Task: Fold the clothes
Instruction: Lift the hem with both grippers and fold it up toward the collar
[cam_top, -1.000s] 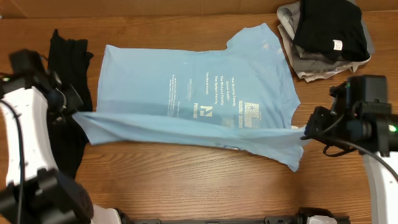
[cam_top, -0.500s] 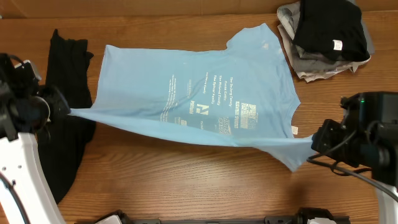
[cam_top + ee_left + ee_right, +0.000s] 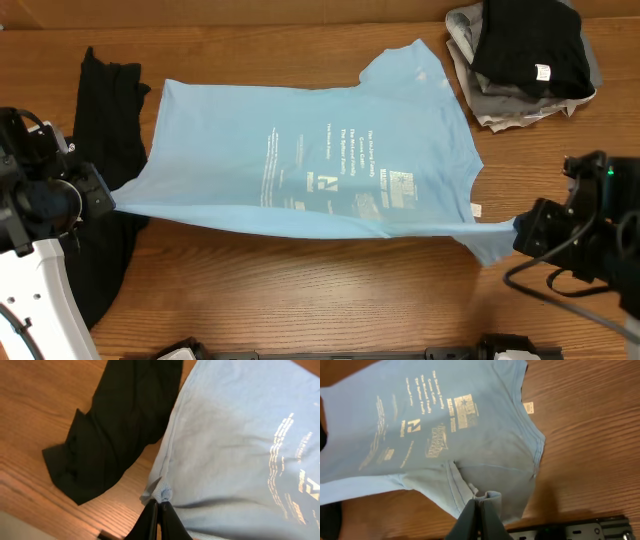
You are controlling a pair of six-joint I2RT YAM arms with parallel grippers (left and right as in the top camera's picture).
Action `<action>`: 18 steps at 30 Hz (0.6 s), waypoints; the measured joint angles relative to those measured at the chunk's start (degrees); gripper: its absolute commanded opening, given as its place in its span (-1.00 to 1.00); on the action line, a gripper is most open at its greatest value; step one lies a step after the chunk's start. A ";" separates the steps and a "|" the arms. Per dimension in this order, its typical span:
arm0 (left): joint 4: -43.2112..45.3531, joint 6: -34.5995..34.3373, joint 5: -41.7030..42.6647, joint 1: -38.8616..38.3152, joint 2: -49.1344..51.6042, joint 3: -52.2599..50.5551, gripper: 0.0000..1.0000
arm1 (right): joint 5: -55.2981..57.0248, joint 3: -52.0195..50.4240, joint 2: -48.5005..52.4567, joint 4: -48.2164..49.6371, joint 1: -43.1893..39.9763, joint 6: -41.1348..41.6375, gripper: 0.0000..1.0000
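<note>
The left fingers are clamped on the blue T-shirt at its hem corner, the right fingers on its near sleeve; it stretches lengthwise between them, its body lying beyond on the surface

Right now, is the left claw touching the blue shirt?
Touching. The left wrist view shows the left gripper shut on a bunched bit of the shirt at its edge.

light blue T-shirt with white print, black garment
</note>
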 measured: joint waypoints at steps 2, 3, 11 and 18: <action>0.94 -0.02 -0.55 0.00 -0.02 -2.34 -0.92 | 0.02 -0.70 1.64 0.07 0.00 -0.85 -0.92; 1.68 -0.02 -0.74 0.02 -0.02 -3.69 -0.92 | 0.00 -1.07 2.91 0.24 0.00 -1.31 -0.92; 13.09 -1.20 -1.20 0.02 0.17 -17.35 -0.92 | 0.02 -5.09 12.68 7.45 0.00 -3.89 -0.92; 26.56 -2.12 -1.36 0.00 2.56 -24.70 -0.92 | -0.07 -7.08 20.39 20.41 0.00 -6.67 -0.92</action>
